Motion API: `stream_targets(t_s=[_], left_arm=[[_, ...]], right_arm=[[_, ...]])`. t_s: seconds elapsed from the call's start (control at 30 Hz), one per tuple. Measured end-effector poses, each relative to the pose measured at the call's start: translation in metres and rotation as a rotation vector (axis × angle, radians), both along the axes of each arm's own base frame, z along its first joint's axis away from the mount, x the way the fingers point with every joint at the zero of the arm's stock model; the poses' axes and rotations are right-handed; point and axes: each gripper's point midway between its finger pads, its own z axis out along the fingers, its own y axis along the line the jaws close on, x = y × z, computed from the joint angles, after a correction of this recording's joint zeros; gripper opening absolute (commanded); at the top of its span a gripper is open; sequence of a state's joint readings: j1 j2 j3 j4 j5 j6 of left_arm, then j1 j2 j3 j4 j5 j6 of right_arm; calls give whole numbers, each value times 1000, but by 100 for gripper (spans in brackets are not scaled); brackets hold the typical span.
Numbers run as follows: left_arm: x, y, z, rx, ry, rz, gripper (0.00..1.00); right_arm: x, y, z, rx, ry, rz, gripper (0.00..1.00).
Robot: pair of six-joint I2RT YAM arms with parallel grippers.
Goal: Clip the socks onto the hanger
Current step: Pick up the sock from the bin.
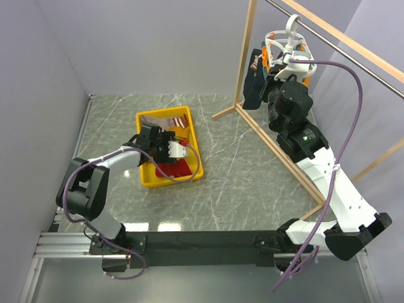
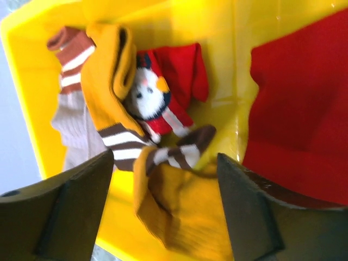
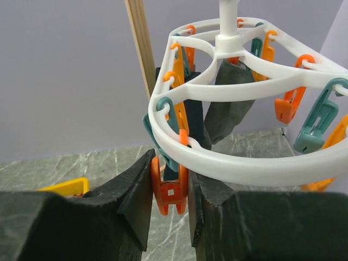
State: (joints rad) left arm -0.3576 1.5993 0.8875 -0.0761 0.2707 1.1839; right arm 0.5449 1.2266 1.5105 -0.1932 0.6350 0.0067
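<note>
The socks lie in a yellow bin [image 1: 146, 118]. In the left wrist view I see a mustard sock [image 2: 106, 70], a red sock with a white penguin face [image 2: 163, 92], a grey-beige sock with a striped cuff [image 2: 73, 125] and a second mustard sock [image 2: 179, 212]. My left gripper [image 2: 166, 190] is open, and this second sock lies between its fingers. The white hanger [image 3: 244, 163] hangs from the rod at the back right [image 1: 287, 47]. A navy sock [image 3: 193, 114] and a grey sock [image 3: 228, 103] hang from it. My right gripper [image 3: 170, 206] is shut on an orange clip [image 3: 170, 190] on the outer ring.
A large red cloth [image 2: 299, 119] lies in the bin's front part. The wooden frame's post [image 3: 140, 43] stands just behind the hanger, and its base bar [image 1: 278, 154] runs across the marble tabletop. Several teal and orange clips [image 3: 318, 117] dangle from the ring.
</note>
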Motion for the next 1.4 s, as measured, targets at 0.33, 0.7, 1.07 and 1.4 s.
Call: stream_targets(t_s=[0.33,0.7,1.07,1.4], left_arm=[[2,-2,-11,28,-11,-1,53],[4,-9,-13,-16,-4,25,1],[16,-32,33,-287,42,143,1],[-21,-78,197,-871,77,190,1]], right_arm=[[1,-2,0,0,0,-6,13],[3,-6,-4,-3,6,-17,13],[4,-6,-7,15,11,-11,12],[1,2,-3,84,19,32,11]])
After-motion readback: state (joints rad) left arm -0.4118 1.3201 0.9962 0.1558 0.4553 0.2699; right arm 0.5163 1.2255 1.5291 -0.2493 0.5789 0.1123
